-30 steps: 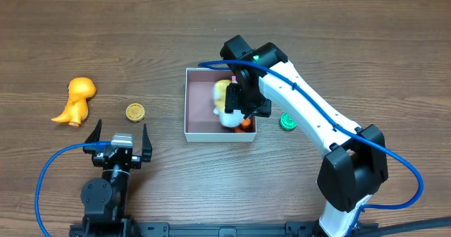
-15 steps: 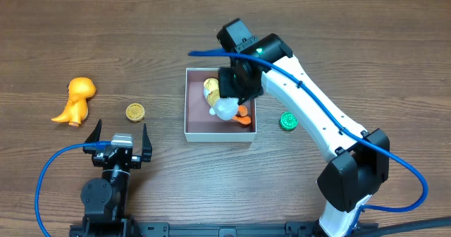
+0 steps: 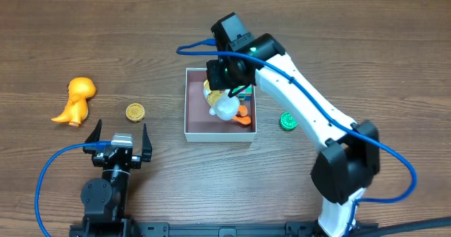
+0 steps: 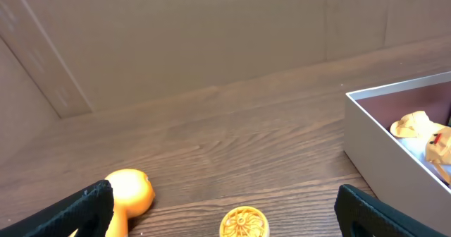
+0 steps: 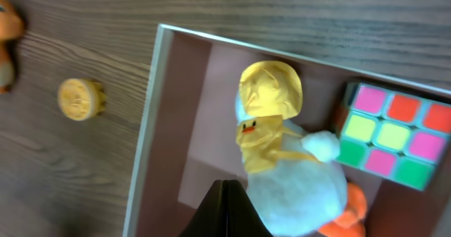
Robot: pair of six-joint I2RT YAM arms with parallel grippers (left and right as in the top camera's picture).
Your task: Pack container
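Observation:
The container is a square shallow box with white walls and a pink-brown inside, at mid table. In it lie a white plush duck with a yellow hood and orange feet, and a colour cube. My right gripper hovers over the box's far side. In the right wrist view it is shut and empty, just left of the duck. My left gripper rests open at the front left. It faces a yellow disc and an orange dinosaur.
The orange dinosaur lies at the far left, with the yellow disc between it and the box. A green disc sits right of the box, beside the right arm. A blue cable loops at the front left.
The right gripper has shut with nothing in it and drawn back toward the far left of the box. The duck now lies in the box's middle. The left arm has not moved.

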